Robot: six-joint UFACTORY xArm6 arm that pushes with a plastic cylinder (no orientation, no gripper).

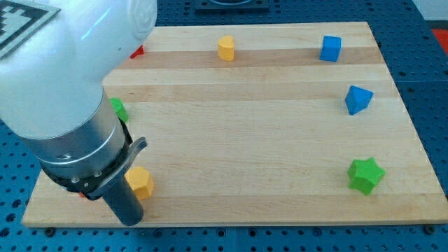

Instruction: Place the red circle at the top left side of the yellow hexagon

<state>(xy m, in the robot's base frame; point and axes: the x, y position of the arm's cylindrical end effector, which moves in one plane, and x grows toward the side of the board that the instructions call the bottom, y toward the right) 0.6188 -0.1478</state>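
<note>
The yellow hexagon [141, 182] lies near the board's bottom left corner. My rod comes down from the big white and grey arm that fills the view's left. My tip [131, 222] rests just below the hexagon, slightly to its left, close to the board's bottom edge. A small sliver of red [84, 195] shows at the arm's lower left edge, left of the hexagon; its shape is hidden. Another red block [137, 51] peeks out from behind the arm at the top left; its shape is also hidden.
A green block [118, 108] is half hidden behind the arm at the left. A yellow block [225, 47] and a blue cube [330, 48] sit along the top. A blue block [358, 99] and a green star [366, 175] sit at the right.
</note>
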